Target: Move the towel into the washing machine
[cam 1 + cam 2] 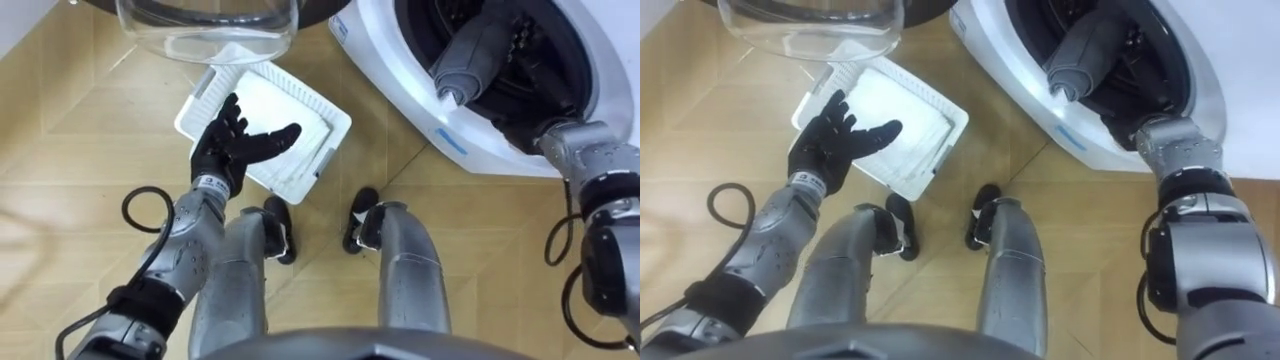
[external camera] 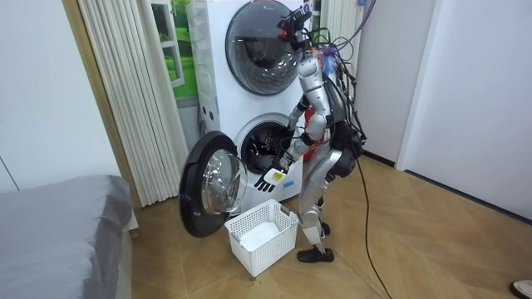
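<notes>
A grey rolled towel (image 1: 478, 55) lies in the dark drum mouth of the white washing machine (image 1: 400, 70), its pale lower end resting at the rim. My right arm reaches into the drum just below it, where the right hand (image 1: 530, 120) is dark against the dark drum. My left hand (image 1: 235, 145) hovers open, fingers spread, over the white laundry basket (image 1: 335, 120) on the floor. Something white lies in the basket's bottom. In the room view I stand bent towards the lower drum (image 2: 266, 145).
The round glass door (image 2: 212, 195) stands swung open on my left, beside the basket (image 2: 287, 223). A second machine (image 2: 262, 46) is stacked above. A grey bed (image 2: 58, 224) and a pale curtain (image 2: 125, 100) are further left. Wooden floor lies behind me.
</notes>
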Robot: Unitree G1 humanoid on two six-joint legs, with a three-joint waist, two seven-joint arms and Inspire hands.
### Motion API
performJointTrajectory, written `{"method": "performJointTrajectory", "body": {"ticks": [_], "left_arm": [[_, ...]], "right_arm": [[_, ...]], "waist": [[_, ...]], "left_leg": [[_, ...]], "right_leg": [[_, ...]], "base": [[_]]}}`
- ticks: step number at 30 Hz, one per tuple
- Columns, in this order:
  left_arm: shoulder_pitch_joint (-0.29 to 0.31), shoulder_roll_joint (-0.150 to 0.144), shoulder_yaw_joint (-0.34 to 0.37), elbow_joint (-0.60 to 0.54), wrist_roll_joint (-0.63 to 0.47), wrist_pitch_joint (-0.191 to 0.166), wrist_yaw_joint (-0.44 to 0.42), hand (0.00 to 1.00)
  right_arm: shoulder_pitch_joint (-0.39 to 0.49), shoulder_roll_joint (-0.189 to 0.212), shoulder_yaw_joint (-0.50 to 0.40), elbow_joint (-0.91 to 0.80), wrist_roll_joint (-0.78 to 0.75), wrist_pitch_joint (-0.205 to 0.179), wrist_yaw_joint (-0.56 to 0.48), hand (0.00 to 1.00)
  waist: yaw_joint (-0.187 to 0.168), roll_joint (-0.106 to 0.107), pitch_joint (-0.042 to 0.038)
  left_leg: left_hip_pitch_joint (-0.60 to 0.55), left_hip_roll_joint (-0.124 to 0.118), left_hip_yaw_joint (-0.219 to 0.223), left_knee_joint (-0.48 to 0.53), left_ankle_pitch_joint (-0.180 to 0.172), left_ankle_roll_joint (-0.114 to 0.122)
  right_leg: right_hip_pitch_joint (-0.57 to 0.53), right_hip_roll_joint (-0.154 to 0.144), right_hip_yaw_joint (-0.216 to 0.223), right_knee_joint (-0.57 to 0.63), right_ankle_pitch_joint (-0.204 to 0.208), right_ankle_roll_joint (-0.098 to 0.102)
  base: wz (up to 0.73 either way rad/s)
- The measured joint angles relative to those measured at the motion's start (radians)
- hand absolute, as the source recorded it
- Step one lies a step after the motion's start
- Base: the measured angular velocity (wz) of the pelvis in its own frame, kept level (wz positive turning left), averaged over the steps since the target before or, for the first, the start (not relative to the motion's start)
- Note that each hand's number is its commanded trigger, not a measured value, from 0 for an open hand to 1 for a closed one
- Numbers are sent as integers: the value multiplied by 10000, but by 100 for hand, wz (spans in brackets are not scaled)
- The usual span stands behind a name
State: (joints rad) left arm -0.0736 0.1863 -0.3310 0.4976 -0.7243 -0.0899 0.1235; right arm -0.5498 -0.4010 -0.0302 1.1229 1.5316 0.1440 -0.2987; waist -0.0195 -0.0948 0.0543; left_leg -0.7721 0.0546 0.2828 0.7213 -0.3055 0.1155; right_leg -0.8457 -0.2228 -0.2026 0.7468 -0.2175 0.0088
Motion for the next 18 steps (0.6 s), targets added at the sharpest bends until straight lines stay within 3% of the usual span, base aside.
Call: {"method": "performJointTrajectory", "body": {"ticks": [3,7,9,14,18], "left_arm": [[-88,-5,-41,511,213,-2,-17,0],[-302,-24,-24,1147,817,82,40,0],[-315,-29,-4,1412,1194,96,55,0],[-266,13,-9,2286,2310,96,-1,0],[-149,75,245,2884,3384,91,8,0]], "right_arm": [[213,19,1,-9,-23,-97,184,0],[722,185,6,-21,-484,-650,412,0],[939,259,21,0,-1114,-800,511,0],[1653,782,102,540,-2627,-1535,1114,0],[2431,912,377,583,-4208,-1830,1408,0]], "waist": [[54,111,7],[271,377,20],[352,545,2],[463,741,-10],[592,839,-36]], "left_leg": [[261,-2,3,-180,1,-3],[776,28,-130,-583,43,-78],[1185,27,-146,-870,70,-122],[2138,39,-314,-1587,198,-321],[2611,155,-305,-1859,251,-424]], "right_leg": [[287,50,-19,-157,14,36],[957,162,-273,-734,139,53],[1413,216,-373,-1038,199,70],[2504,493,-495,-1888,329,119],[3030,734,-466,-2442,452,99]], "base": [[-1],[2],[-2],[2],[-8]]}}
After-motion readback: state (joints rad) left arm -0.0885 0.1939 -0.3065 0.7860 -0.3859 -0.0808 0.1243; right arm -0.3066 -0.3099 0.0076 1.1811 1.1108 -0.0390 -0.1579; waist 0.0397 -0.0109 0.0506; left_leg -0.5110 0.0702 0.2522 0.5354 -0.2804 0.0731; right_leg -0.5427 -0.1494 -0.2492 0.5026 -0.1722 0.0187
